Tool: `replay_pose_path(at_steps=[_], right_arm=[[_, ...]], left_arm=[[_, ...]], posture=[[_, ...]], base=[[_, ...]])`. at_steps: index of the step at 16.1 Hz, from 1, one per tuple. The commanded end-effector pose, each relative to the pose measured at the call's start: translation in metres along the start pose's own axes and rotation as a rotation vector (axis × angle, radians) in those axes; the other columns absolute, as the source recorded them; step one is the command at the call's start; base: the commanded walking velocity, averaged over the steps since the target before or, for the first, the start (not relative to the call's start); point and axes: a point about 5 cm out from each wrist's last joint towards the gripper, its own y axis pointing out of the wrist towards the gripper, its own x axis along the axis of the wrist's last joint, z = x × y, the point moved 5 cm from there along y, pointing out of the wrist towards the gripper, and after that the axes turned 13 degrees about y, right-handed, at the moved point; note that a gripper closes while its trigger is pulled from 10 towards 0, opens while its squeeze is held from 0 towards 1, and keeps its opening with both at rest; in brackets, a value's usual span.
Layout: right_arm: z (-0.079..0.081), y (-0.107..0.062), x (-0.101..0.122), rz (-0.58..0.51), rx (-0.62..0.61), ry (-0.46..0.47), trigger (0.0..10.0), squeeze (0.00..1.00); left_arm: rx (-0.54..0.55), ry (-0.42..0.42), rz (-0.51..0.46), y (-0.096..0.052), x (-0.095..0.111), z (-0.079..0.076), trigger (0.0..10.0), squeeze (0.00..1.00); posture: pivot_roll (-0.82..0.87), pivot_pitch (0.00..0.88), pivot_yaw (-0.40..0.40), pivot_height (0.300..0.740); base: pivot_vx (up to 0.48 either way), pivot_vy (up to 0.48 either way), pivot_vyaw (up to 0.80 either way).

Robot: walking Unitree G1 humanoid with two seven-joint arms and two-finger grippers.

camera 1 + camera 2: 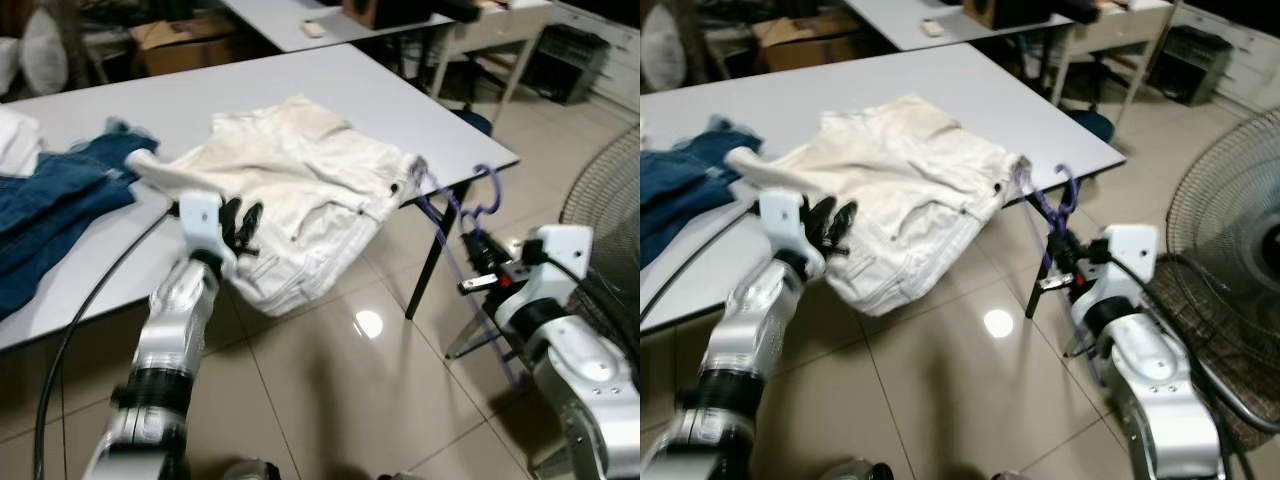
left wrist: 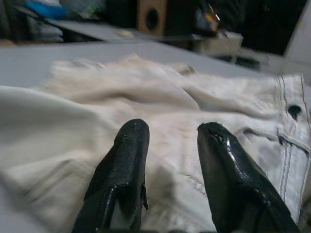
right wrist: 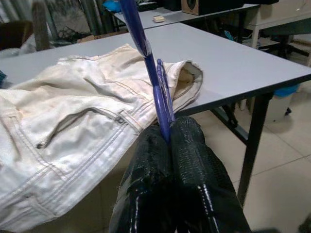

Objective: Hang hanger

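**Ana:** Right wrist view tells it plainest: the right hand [image 3: 167,145] has its two black fingers pressed together on the purple hanger [image 3: 158,92], pinching the thin bar low down.

**Ben:** And where does the hanger sit in the room?

**Ana:** Off the near corner of the grey counter [image 1: 400,100], out over the tiled floor [image 1: 330,390]. Its hook [image 1: 487,185] stands upward, level with the counter edge, and one arm of it reaches toward the waistband of the white shorts [image 1: 300,190]. Whether it is tucked inside the waistband or only beside it, I cannot tell.

**Ben:** The shorts themselves?

**Ana:** Lying on the counter, half spilling over the edge toward the floor. Blue jeans [image 1: 50,200] lie further along on the robot's left.

**Ben:** The other arm?

**Ana:** The left hand [image 1: 240,228] is at the hanging edge of the shorts, fingers spread apart, with cloth in front of them but nothing gripped.

**Ben:** So how far along?

**Ana:** Early, I'd judge. The hanger is picked up and held firmly; that much is done. It hangs on nothing yet, and I see no rail or hook to take it. Carrying it somewhere and setting its hook over a support is all left.
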Motion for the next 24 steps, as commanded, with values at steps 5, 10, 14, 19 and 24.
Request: replay_pose_path(at_steps=[5, 10, 14, 19, 24], right_arm=[[-0.020, -0.005, -0.017, 0.039, -0.081, 0.005, 10.0, 0.00], [-0.031, -0.002, -0.002, -0.006, -0.136, -0.035, 10.0, 0.00], [-0.038, -0.012, -0.007, 0.036, -0.133, 0.048, 10.0, 0.00], [-0.021, 0.004, -0.006, 0.020, -0.106, -0.006, 10.0, 0.00], [-0.026, 0.001, -0.012, 0.017, -0.173, 0.014, 10.0, 0.00]], left_arm=[[0.025, 0.014, 0.043, -0.034, 0.003, -0.031, 10.0, 0.00], [-0.048, 0.050, 0.089, -0.038, -0.002, -0.056, 10.0, 0.00], [-0.068, -0.005, 0.098, -0.036, 0.000, -0.068, 10.0, 0.00], [-0.108, 0.061, 0.069, -0.042, 0.004, -0.074, 10.0, 0.00], [-0.129, 0.060, 0.081, -0.041, 0.001, -0.074, 10.0, 0.00]], posture=[[-0.08, 0.019, 0.004, 0.740], [-0.12, 0.032, 0.017, 0.740], [-0.12, 0.010, 0.010, 0.740], [-0.08, 0.005, -0.039, 0.740], [-0.10, 0.005, -0.003, 0.740]], base=[[0.000, -0.480, 0.41], [0.000, -0.480, 0.10], [0.000, -0.120, 0.00], [0.000, 0.000, 0.00], [0.232, 0.000, -0.30]])
